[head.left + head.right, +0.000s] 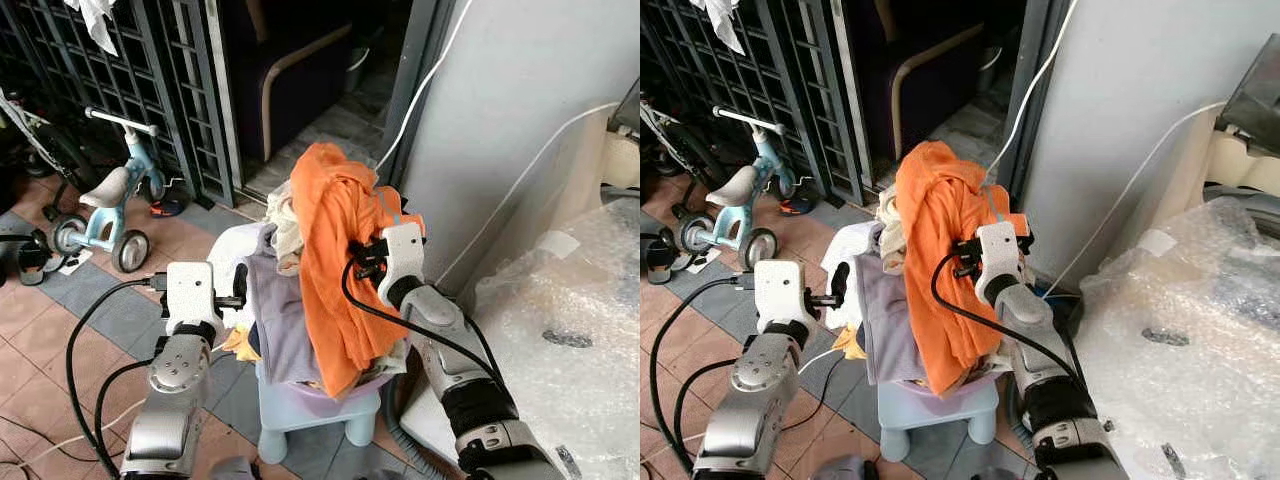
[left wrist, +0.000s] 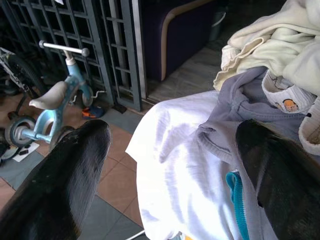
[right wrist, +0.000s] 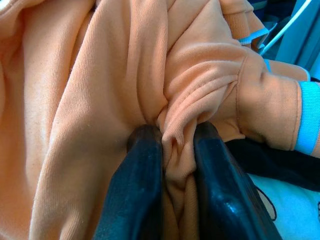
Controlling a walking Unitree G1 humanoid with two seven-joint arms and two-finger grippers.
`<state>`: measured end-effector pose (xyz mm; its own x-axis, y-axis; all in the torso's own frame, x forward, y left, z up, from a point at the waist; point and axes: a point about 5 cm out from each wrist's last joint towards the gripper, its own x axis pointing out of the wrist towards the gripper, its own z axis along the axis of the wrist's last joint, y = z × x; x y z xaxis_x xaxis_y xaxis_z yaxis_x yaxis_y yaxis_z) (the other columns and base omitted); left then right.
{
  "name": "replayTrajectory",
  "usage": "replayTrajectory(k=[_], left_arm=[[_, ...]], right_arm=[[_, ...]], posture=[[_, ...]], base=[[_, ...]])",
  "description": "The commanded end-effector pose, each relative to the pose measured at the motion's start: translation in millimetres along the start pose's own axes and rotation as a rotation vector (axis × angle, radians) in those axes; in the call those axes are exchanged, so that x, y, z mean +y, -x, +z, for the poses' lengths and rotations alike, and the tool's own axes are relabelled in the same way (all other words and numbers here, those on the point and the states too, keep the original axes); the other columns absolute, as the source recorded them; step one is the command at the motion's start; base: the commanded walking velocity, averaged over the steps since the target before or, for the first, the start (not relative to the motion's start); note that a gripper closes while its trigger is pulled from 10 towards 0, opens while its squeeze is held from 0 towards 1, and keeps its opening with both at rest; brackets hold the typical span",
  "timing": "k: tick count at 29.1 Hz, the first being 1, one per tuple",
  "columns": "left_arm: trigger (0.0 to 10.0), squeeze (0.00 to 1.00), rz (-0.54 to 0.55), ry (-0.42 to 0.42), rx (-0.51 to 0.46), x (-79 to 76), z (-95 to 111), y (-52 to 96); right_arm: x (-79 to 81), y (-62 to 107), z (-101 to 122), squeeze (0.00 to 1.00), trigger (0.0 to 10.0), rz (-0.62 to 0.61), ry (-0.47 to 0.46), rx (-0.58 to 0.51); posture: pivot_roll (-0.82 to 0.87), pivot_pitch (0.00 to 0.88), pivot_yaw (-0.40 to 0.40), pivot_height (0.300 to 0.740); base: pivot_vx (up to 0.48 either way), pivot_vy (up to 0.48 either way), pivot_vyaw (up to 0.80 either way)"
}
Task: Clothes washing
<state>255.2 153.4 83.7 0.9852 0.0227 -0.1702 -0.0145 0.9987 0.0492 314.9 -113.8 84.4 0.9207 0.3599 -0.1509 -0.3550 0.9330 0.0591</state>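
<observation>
A fold of the orange garment (image 1: 335, 270), draped atop the laundry pile (image 1: 285, 300) on a small stool (image 1: 310, 410), is pinched by the right pincer (image 3: 175, 150) and should be lifted straight up, while the left pincer (image 2: 170, 165) is held open beside the white cloth (image 2: 175, 165).

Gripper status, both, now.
Left gripper: open, holding nothing, fingers either side of the white garment on the laundry pile.
Right gripper: shut on a fold of the orange shirt.
</observation>
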Motion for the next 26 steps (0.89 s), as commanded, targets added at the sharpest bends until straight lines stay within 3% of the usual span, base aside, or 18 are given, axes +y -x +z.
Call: replayTrajectory(k=[1, 7, 21, 26], left_arm=[[10.0, 0.0, 0.0, -0.003, -0.011, 0.1, 3.1, -2.7], [10.0, 0.0, -0.034, -0.018, -0.043, -4.2, 11.2, -9.7], [10.0, 0.0, -0.023, -0.009, -0.055, -4.9, 12.2, -10.6], [10.0, 0.0, -0.023, -0.029, -0.069, -8.2, 14.3, -12.1]], right_arm=[[-1.4, 2.5, 1.3, 0.0, 0.0, 0.012, 0.0, 0.001], [-14.6, 10.9, 33.2, 0.0, 0.0, 0.016, -0.012, -0.13], [10.5, 20.9, 132.7, 0.0, 0.0, 0.127, -0.105, -0.437], [7.6, 28.0, 138.7, 0.0, 0.0, 0.121, -0.104, -0.445]], posture=[[-0.02, 0.0, 0.003, 0.74], [-0.03, 0.0, 0.016, 0.74], [-0.04, 0.0, 0.026, 0.74], [-0.05, 0.0, 0.024, 0.74]], base=[[0.0, 0.0, 0.0], [0.0, 0.0, 0.0], [0.0, 0.0, 0.0], [0.0, 0.0, 0.0]])
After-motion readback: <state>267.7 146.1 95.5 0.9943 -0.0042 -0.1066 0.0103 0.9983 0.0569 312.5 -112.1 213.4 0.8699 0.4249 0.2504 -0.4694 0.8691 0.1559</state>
